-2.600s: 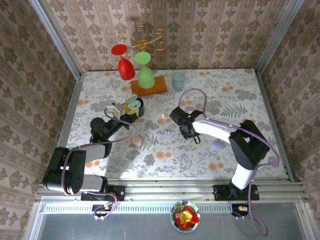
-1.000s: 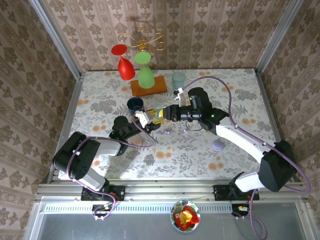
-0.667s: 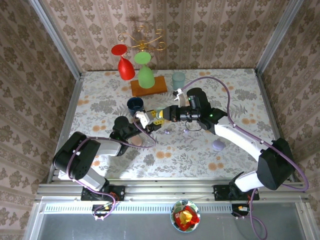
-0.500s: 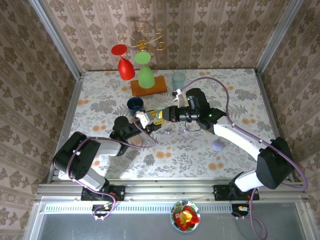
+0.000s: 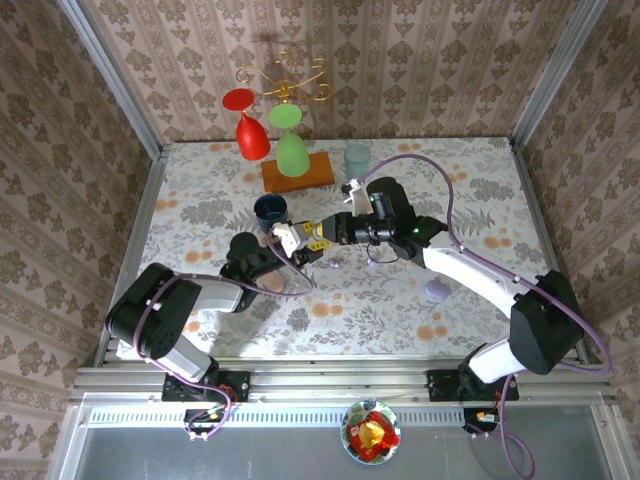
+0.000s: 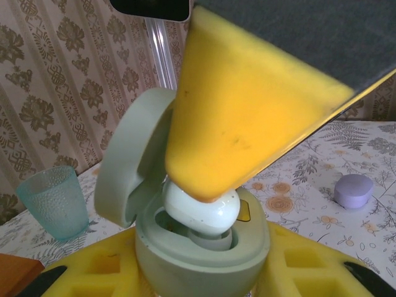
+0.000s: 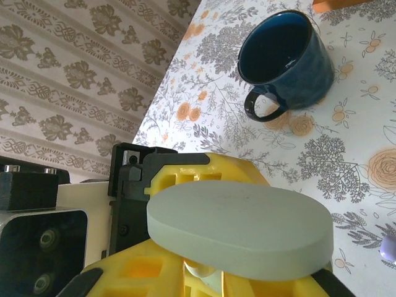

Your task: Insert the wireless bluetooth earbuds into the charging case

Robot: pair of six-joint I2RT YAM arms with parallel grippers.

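Two robot arms meet above the middle of a floral-patterned table (image 5: 400,310).

The left gripper (image 5: 288,240) is closed on the charging case (image 6: 204,247), its yellow foam pads squeezing the base from both sides. The case is a smooth, matte, mint-green pebble. Its hinged lid (image 6: 133,161) stands open at the case's 9 o'clock.

An earbud (image 6: 201,210), tiny, glossy, rounded and whitish, rests in the case's well. It looks tilted, with its top proud of the rim, so probably not fully seated.

At the earbud's 1 o'clock, a broad wedge of soft, scuffed yellow foam, one pad (image 6: 247,111) of the right gripper (image 5: 322,232), presses on it. The right jaws stand very narrow and appear to pinch the earbud, though the second pad is hidden.

**Risks:**
- The glossy bud could slip against the foam and tip sideways.
- It could spring out of the well if released before it seats.
- The big pad sits close to the lid, and a nudge could fold the lid shut.
- Hard downward pressure could twist the smooth case in the left grip.

Elsewhere on the table:
- At 10 o'clock from the case is a glazed dark-blue mug (image 7: 284,59).
- At 1 o'clock is a dimpled teal glass tumbler (image 6: 52,201).
- At 4 o'clock is a closed lilac case (image 6: 354,189).
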